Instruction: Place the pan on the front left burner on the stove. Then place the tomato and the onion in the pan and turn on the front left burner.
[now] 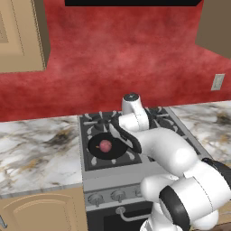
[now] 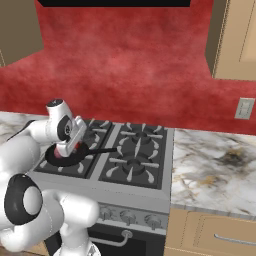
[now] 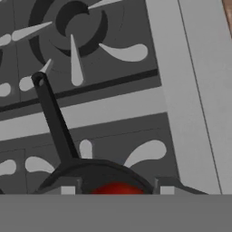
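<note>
A mottled red wall (image 1: 126, 58) rises beyond the gripper (image 3: 117, 192), with tan wooden upper cabinets (image 1: 22, 36) hanging at both sides of it and a dark hood edge (image 1: 131, 2) at the top. A white marble countertop (image 1: 38, 151) with brown and grey veining runs out to either side of the gripper, over tan cabinet doors (image 1: 43, 212). A pale wall outlet (image 2: 244, 108) sits on the red wall, well off to the gripper's right.
</note>
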You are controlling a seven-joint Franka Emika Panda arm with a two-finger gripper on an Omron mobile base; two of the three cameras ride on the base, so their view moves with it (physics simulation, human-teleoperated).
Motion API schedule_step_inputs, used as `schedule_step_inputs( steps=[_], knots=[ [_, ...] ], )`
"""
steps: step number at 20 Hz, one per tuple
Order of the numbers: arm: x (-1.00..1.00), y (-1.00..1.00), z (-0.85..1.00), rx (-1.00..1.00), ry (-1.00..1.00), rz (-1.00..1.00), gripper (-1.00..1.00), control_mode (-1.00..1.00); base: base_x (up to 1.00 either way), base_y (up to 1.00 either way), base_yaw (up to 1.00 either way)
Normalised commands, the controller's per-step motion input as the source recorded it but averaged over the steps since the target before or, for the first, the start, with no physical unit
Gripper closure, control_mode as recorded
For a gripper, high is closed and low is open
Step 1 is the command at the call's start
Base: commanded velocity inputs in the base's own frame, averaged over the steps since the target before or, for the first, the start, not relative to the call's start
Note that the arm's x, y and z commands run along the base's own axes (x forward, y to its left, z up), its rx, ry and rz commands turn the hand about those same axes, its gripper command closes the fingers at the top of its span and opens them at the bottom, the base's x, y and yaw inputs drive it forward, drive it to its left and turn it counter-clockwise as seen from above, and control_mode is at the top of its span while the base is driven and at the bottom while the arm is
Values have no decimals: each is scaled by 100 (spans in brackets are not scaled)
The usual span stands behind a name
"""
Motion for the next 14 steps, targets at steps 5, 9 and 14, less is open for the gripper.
schedule_step_inputs(
  steps=[5,9,14],
  knots=[
    [1,26,-18,0,3,4,100,-100,0,0,0],
    [2,13,-22,0,2,7,100,-100,0,0,0],
    [5,11,-17,0,0,7,100,-100,0,0,0]
  ],
)
